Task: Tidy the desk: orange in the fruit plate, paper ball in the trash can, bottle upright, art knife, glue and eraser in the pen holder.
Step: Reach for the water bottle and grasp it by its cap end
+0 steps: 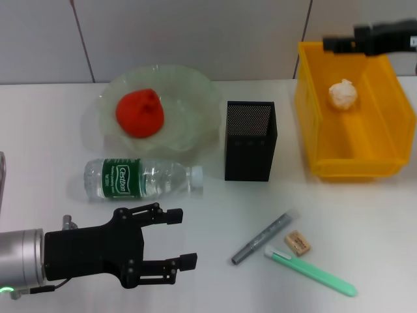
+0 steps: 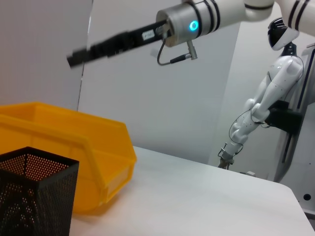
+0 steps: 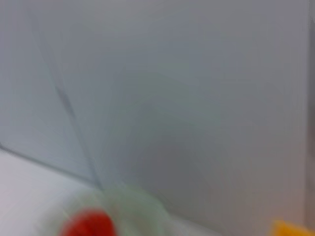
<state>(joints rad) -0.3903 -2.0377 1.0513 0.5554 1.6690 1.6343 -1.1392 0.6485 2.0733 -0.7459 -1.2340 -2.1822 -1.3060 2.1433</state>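
Head view: orange [image 1: 139, 112] already in fruit plate [image 1: 186, 88], paper ball [image 1: 343, 94] inside trash can [image 1: 384, 160]. Bottle [image 1: 140, 178] lying on its side just in front of the plate. Left gripper [image 1: 185, 238] near it, fingers spread wide, empty. Right gripper [image 1: 333, 44] above the can's back rim; open or closed impossible to tell. Art knife [image 1: 263, 237], eraser [image 1: 297, 242] and glue [image 1: 311, 271] close together, in front of pen holder [image 1: 249, 139].

Left wrist view: holder, can, right arm overhead.

Right wrist view: orange, plate and a corner of the can.

Likely next: bottle upright. Best to grasp mid-body squarely, then tip cap-end up.
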